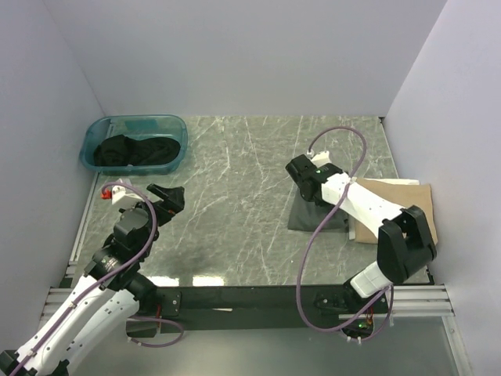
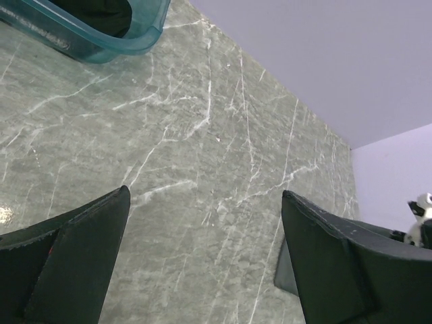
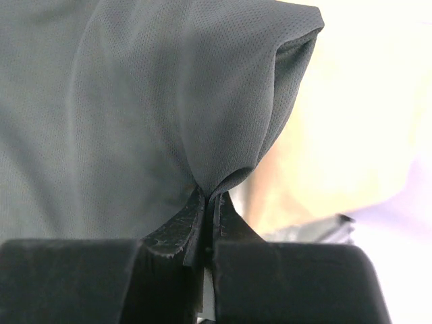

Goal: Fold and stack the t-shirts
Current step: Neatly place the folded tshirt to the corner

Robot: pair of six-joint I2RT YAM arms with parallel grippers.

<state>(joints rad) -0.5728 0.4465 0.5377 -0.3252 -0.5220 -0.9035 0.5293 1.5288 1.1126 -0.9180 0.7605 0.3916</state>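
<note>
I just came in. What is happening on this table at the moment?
The right gripper is shut on a fold of the dark grey t-shirt, which lies on the right side of the table beside a tan t-shirt. The left gripper is open and holds nothing, above bare table on the left. Black cloth lies in the teal tub at the far left corner.

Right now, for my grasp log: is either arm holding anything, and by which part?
Right fingers pinch a bunched fold of the grey shirt; left fingers hold nothing.
</note>
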